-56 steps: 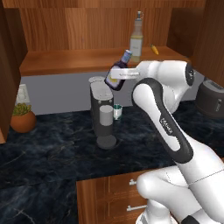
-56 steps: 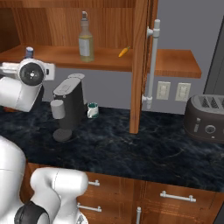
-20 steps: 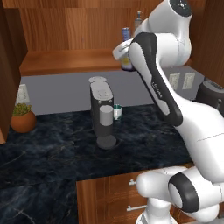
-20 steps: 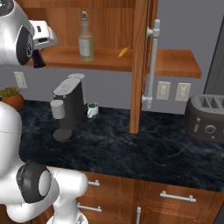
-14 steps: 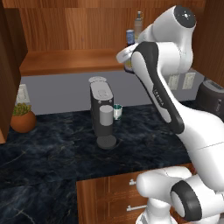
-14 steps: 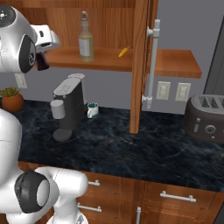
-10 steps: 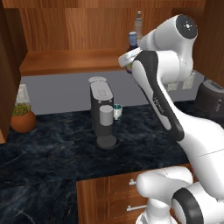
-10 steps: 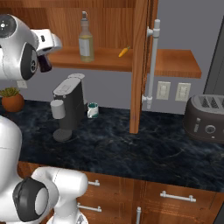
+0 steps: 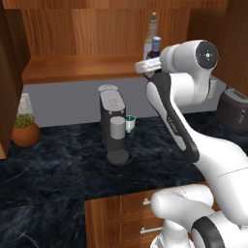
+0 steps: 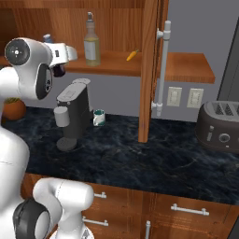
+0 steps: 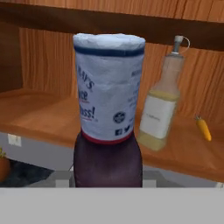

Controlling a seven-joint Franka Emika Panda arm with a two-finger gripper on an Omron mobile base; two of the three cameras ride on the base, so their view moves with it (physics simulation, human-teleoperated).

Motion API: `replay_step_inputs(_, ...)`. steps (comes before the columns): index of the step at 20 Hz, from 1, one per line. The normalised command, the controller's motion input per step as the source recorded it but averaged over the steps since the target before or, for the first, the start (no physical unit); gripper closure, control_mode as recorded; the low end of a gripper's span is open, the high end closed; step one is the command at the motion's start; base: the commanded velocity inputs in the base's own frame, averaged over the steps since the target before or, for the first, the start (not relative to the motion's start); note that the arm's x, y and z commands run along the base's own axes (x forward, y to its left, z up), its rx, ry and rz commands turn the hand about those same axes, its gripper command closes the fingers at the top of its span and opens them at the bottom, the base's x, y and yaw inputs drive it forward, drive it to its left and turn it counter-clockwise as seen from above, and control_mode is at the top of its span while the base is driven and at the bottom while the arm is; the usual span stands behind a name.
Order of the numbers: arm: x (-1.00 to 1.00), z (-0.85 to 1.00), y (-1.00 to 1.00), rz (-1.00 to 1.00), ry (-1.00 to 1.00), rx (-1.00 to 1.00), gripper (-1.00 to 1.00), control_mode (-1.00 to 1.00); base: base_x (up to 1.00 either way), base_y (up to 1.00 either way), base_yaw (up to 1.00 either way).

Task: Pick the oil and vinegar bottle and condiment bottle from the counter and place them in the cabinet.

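Note:
My gripper (image 9: 151, 62) is shut on the condiment bottle (image 9: 155, 47), a small dark purple-brown bottle with a white top and light label. I hold it upright in the air at the front edge of the cabinet shelf (image 9: 72, 72). In the hand view the condiment bottle (image 11: 108, 122) stands close up between my fingertips. The oil and vinegar bottle (image 11: 162, 109), tall with pale yellow liquid and a grey pourer, stands on the shelf just behind and to the right. That oil and vinegar bottle (image 10: 92, 42) is upright, apart from the held condiment bottle (image 10: 47, 38).
A small orange item (image 10: 132, 55) lies on the shelf right of the yellow bottle. On the dark counter (image 9: 58, 169) stand a coffee machine (image 9: 114, 123), a small mug (image 9: 130, 123), a potted plant (image 9: 24, 133) and a toaster (image 10: 219, 126). The open cabinet door (image 10: 149, 56) stands to the right.
The arm has carried the condiment bottle up from in front of the coffee machine to shelf height, then sideways toward the oil and vinegar bottle. The bottle now stands upright instead of tilted.

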Motion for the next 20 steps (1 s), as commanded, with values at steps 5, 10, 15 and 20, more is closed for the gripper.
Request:
replay_step_inputs(5, 0.57, -0.03, -0.14, -0.05, 0.0, 0.2, 1.0, -1.0, 0.0, 0.0, 0.0)
replay_step_inputs(10, 0.56, -0.03, 0.0, -0.01, 0.0, 0.16, 1.0, -1.0, 0.0, 0.0, 0.0)
replay_step_inputs(15, 0.53, 0.0, 0.01, 0.0, 0.0, 0.1, 1.0, -1.0, 0.0, 0.0, 0.0)
replay_step_inputs(20, 0.5, -0.11, 0.1, 0.0, 0.01, 0.03, 1.0, -1.0, 0.0, 0.0, 0.0)
